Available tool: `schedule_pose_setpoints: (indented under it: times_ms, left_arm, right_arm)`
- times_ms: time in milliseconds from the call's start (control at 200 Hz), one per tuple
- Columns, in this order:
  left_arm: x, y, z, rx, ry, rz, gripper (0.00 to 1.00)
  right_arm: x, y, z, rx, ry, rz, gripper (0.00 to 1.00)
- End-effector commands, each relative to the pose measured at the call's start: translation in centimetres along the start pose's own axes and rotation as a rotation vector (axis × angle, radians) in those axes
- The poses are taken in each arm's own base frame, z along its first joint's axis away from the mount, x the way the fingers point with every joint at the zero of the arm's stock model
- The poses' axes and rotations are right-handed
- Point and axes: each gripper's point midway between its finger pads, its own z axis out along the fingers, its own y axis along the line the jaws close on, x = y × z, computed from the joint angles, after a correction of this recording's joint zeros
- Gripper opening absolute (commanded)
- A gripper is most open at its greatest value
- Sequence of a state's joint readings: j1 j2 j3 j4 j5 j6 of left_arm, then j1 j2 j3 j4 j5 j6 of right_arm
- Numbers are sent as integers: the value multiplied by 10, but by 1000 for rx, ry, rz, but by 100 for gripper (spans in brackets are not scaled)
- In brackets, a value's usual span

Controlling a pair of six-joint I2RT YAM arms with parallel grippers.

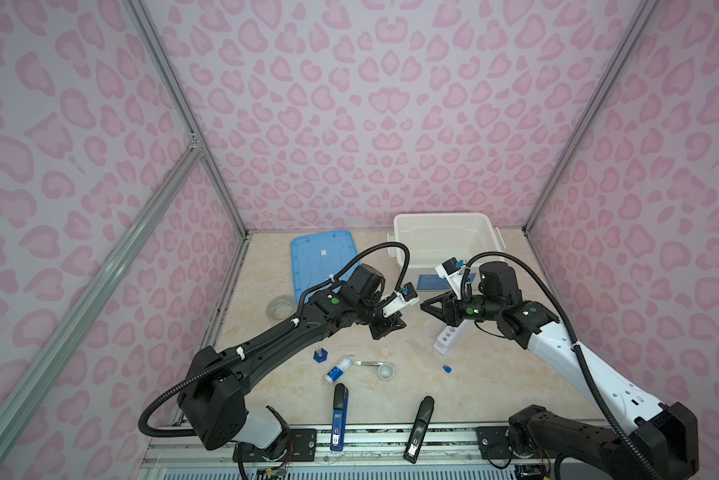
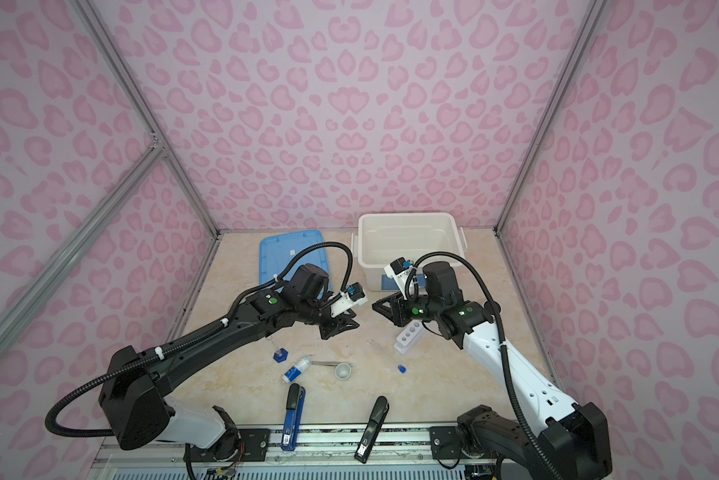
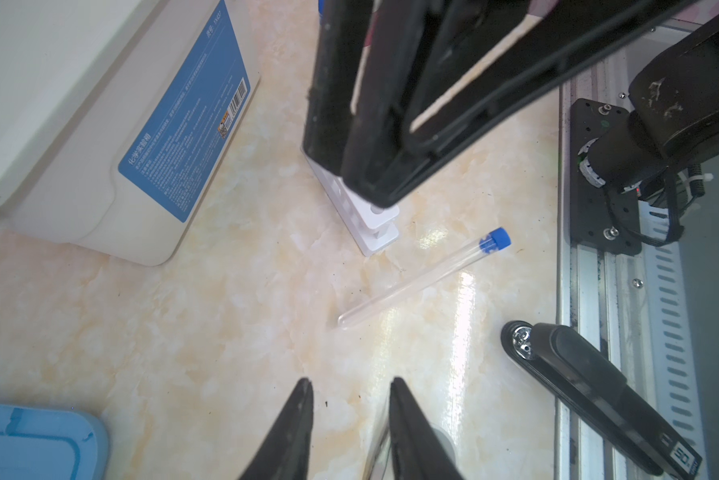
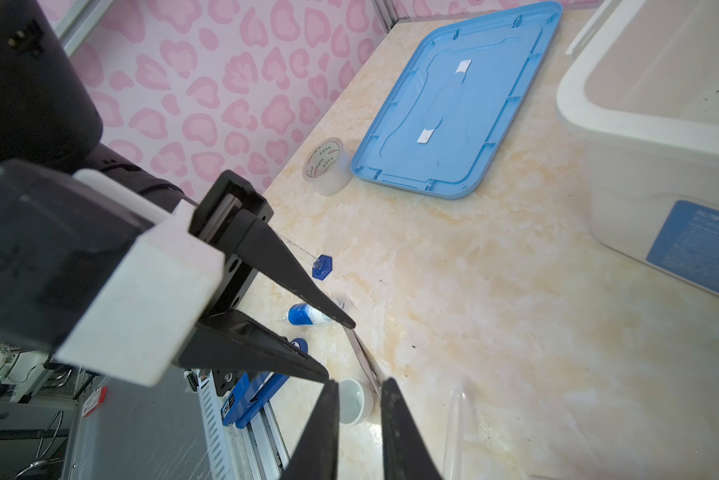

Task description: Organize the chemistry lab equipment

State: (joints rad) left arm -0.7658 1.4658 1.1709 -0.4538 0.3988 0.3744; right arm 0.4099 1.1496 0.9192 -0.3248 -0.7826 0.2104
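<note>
In both top views the tabletop (image 1: 495, 374) carries one of each lab piece, with two arms meeting over its middle. At the far left sits one clear tape roll (image 1: 280, 308). Just right of it, toward the back, one blue lid (image 1: 322, 255) lies flat.

Below the left arm, in the lower middle of the frame, is a row of four things:
- one blue-based cylinder (image 1: 320, 356)
- one white-and-blue bottle (image 1: 338, 369), lying on its side
- one pair of metal tweezers (image 1: 370, 363)
- one tiny white cup (image 1: 385, 371), with the tweezers' tip just beside it

At the front edge lie one blue stapler-like tool (image 1: 339, 415) and one black stapler-like tool (image 1: 418, 428).

The left gripper (image 3: 351, 386) hangs over the centre, its jaws spread with nothing between them. Facing it, the right gripper (image 4: 360, 386) shows a narrower gap between its jaws, also empty.

Right of centre one blue-capped test tube (image 3: 420, 280) lies flat, near the end of the one white rack (image 1: 449, 338) but apart from it. The right arm covers the rack's far end. At the upper right one white bin (image 1: 445, 230) stands open.
</note>
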Motion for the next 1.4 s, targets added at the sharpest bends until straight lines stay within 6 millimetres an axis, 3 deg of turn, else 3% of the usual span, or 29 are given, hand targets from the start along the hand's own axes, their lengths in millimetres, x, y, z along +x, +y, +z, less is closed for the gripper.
schedule_pose_setpoints:
  times_ms: [0,125,145,275,580,855,1015,1240,1395]
  left_arm:
    - [-2,2,0,-11,-9,8,35]
    - [0,0,2,6,-1,1,35]
    - [0,-1,2,10,-1,1,40]
    - [7,-4,8,19,29,8,44]
    - [31,-34,44,79,179,111,50]
    - [65,-59,74,114,358,265,53]
    - [75,-58,93,97,418,318,53]
    - [55,-59,111,109,373,373,54]
    - [54,-61,123,133,355,368,54]
  right_arm:
    - [1,-6,-2,43,13,-7,22]
    - [-4,-17,-12,113,-3,1,25]
    - [-6,-19,-15,126,-14,6,25]
    - [-13,-34,-31,201,-75,41,28]
    - [-33,-57,-82,299,-286,110,32]
    - [-35,-69,-113,334,-408,157,34]
    - [-35,-69,-115,310,-430,163,34]
    - [-33,-71,-112,292,-438,165,34]
    - [-34,-71,-112,275,-455,170,34]
